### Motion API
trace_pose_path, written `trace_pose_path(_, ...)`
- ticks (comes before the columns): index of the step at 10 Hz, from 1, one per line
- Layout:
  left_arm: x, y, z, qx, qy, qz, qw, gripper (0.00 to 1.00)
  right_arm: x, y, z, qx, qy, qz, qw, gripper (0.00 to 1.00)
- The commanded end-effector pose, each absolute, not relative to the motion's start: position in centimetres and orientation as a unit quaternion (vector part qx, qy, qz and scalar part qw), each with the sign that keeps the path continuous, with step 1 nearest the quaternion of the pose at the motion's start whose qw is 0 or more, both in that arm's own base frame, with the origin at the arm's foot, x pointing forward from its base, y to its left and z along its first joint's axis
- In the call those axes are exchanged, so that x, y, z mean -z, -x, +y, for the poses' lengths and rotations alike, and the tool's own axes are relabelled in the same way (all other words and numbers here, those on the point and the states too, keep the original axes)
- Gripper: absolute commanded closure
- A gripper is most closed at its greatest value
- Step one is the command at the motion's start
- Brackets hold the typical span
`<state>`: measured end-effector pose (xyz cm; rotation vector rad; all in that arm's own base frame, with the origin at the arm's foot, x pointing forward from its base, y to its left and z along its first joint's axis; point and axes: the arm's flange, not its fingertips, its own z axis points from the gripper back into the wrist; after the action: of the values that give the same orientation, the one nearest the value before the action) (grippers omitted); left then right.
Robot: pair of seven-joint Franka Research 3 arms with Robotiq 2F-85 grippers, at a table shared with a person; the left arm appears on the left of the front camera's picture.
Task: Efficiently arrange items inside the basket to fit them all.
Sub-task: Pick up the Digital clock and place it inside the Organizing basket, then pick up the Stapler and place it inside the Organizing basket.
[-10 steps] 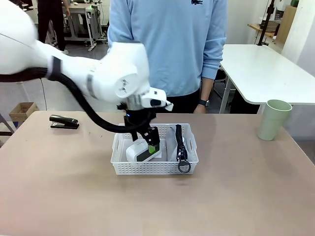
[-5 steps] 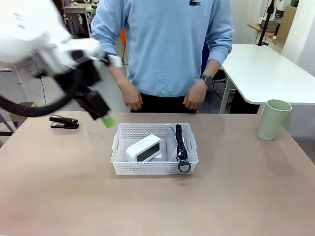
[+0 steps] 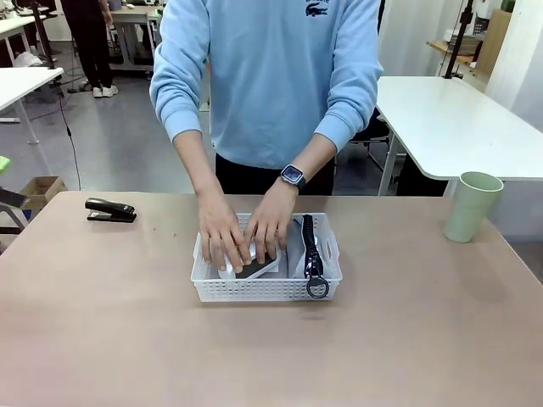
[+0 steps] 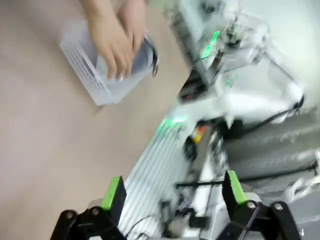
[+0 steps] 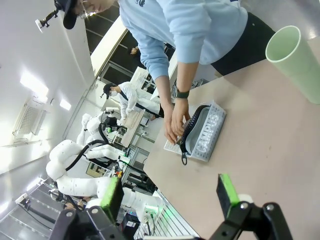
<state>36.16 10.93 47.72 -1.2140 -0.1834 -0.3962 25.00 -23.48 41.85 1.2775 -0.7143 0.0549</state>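
Note:
The white basket [image 3: 263,290] stands mid-table in the front view. Both of the person's hands [image 3: 242,233] rest inside it on the small white device [image 3: 254,270]. The grey pouch [image 3: 294,246] with its black strap [image 3: 312,254] lies along the basket's right side. A black stapler [image 3: 110,209] sits far left on the table and a pale green cup [image 3: 472,206] far right. My left gripper [image 4: 174,190] is open and holds nothing, well away from the basket [image 4: 82,65]. My right gripper [image 5: 169,195] is open too, far from the basket [image 5: 220,112] and the cup [image 5: 295,55].
The person stands at the far edge, leaning over the basket. Bare tabletop lies in front of the basket and to both sides. A white side table [image 3: 450,119] stands behind the cup. The right arm's base [image 4: 250,100] shows in the left wrist view.
My left arm has pulled out of the basket and swung off to the left, leaving the white device inside. The person's hands have come down onto that device.

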Motion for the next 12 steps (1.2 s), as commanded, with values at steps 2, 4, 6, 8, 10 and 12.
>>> trace_pose_path(2, -41.0, -36.7, 15.6, 0.018, 0.690, -0.214, 0.692, 0.00, -42.2, -25.2, -23.6, -0.031, -0.585, -0.342, 0.735, 0.00)
trace_pose_path(4, -38.2, -36.2, 16.2, -0.018, 0.689, -0.212, 0.693, 0.00, -42.2, -25.2, -23.6, -0.031, -0.585, -0.342, 0.735, 0.00)
trace_pose_path(6, -39.8, -36.0, 17.9, -0.005, 0.678, -0.175, 0.714, 0.00, -42.2, -25.2, -23.6, -0.031, -0.585, -0.342, 0.735, 0.00)
trace_pose_path(8, -39.8, -36.0, 17.9, -0.005, 0.678, -0.175, 0.714, 0.00, -42.2, -25.2, -23.6, -0.031, -0.585, -0.342, 0.735, 0.00)
trace_pose_path(10, -39.8, -36.0, 17.9, -0.005, 0.678, -0.175, 0.714, 0.00, -42.2, -25.2, -23.6, -0.031, -0.585, -0.342, 0.735, 0.00)
trace_pose_path(12, -39.8, -36.0, 17.9, -0.005, 0.678, -0.175, 0.714, 0.00, -42.2, -25.2, -23.6, -0.031, -0.585, -0.342, 0.735, 0.00)
